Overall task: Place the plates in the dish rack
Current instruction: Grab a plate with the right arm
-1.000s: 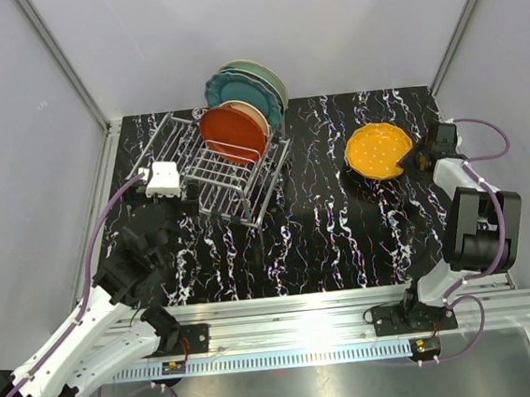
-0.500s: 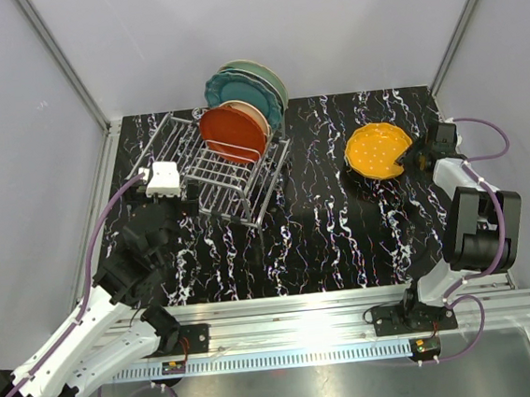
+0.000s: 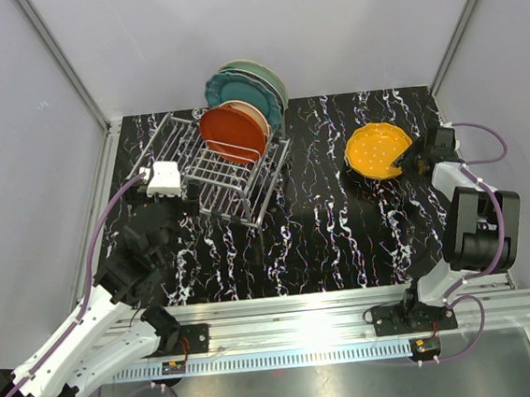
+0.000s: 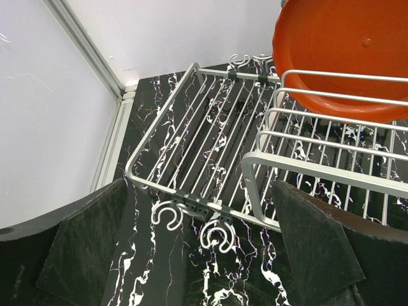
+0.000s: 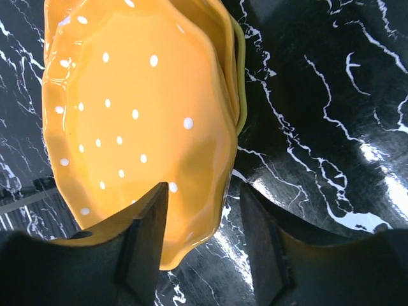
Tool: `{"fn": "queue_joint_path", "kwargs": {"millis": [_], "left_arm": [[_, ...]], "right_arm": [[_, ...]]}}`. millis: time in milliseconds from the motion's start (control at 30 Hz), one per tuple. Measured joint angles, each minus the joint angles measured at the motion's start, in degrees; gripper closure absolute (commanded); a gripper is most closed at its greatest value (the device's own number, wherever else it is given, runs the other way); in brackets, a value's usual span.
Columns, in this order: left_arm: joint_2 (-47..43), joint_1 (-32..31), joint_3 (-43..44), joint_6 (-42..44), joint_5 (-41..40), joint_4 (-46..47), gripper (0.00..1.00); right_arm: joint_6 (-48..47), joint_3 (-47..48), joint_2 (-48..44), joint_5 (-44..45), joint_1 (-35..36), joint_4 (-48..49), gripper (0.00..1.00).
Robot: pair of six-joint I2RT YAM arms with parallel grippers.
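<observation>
R end effector (image 5: pixel 204 191) spread astride dotted orange-yellow plate (image 5: pixel 127 115) rim | L end effector (image 4: pixel 199 191) spread, facing dish rack (image 4: pixel 306 167)

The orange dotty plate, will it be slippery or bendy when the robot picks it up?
Probably stiff, not bendy: the orange plate looks like hard glazed ceramic. Its glossy surface may be slippery where the right end effector straddles just the wavy rim. It would likely chip if dropped.
</observation>
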Motion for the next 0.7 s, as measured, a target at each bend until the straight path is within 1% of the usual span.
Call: {"fn": "queue_joint_path", "kwargs": {"millis": [67, 267, 600, 700], "left_arm": [[0.02, 0.00, 0.00, 0.00, 0.00, 0.00, 0.01], [0.42, 0.00, 0.00, 0.00, 0.02, -0.02, 0.01], [0.76, -0.02, 0.00, 0.00, 0.02, -0.02, 0.01], [0.76, 0.00, 0.00, 0.00, 0.02, 0.00, 0.01]], "right_arm": [[0.37, -0.42, 0.04, -0.57, 0.00, 0.59, 0.40], [1.70, -1.92, 0.24, -1.97, 0.02, 3.85, 0.39], [4.74, -3.54, 3.52, -4.20, 0.11, 8.57, 0.38], [5.62, -3.65, 3.82, -4.74, 0.11, 10.03, 0.40]]}}
